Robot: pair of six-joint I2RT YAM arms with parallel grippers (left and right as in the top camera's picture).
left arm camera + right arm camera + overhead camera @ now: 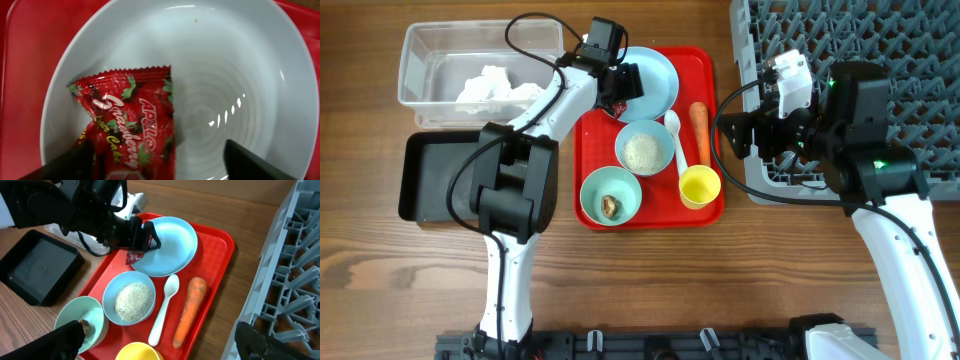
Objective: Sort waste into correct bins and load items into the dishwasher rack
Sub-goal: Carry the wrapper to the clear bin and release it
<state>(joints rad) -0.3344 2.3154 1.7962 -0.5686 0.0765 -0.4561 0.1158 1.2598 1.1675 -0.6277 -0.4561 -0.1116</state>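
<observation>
My left gripper (623,88) hangs open over the left edge of the light blue plate (658,78). In the left wrist view the red wrapper (130,120) lies on the plate (240,75) between the fingers, close to the left finger (70,162) and well apart from the right one. A crumpled white napkin (490,85) lies in the clear tub (420,60). The black tray (425,175) is beside it. My right gripper (162,340) stands open above the grey rack's left edge. The grey rack (860,40) is at the right.
A red tray (705,70) holds the plate, a bowl of rice (643,150), a bowl with a brown lump (611,200), the cup (700,186), spoon and carrot. The right arm's wrist and black cables sit over the rack's front left corner.
</observation>
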